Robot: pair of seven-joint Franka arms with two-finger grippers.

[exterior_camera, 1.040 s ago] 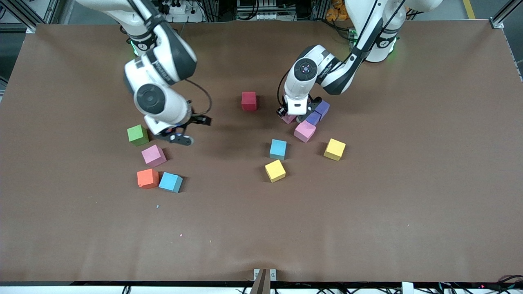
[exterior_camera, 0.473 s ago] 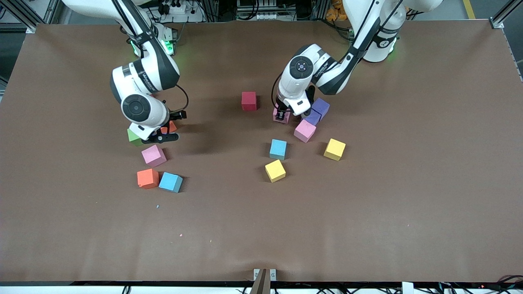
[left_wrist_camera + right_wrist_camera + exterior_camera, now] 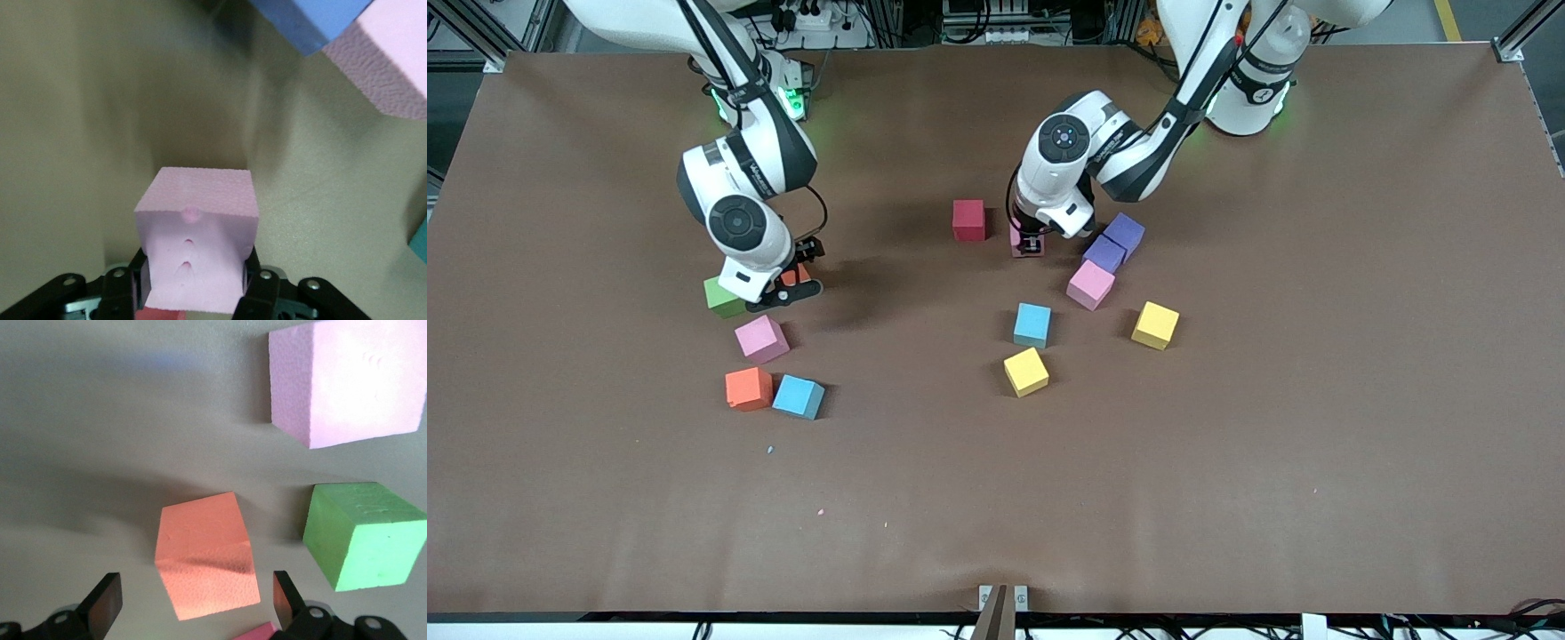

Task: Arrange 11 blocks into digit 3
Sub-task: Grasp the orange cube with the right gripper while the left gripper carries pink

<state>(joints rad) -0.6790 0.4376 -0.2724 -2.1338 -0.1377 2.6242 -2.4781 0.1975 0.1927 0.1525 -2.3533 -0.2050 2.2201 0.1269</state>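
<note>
The left gripper clenches a pink foam cube beside the red foam cube, while the right gripper gapes around an orange foam cube just beside the green foam cube.

Front cam sits high across the table, facing my bases, whole tabletop in frame. My left wrist cam looks down close past my fingers onto a pink cube. My right wrist cam, also close, looks down on an orange cube, shared with front view.
</note>
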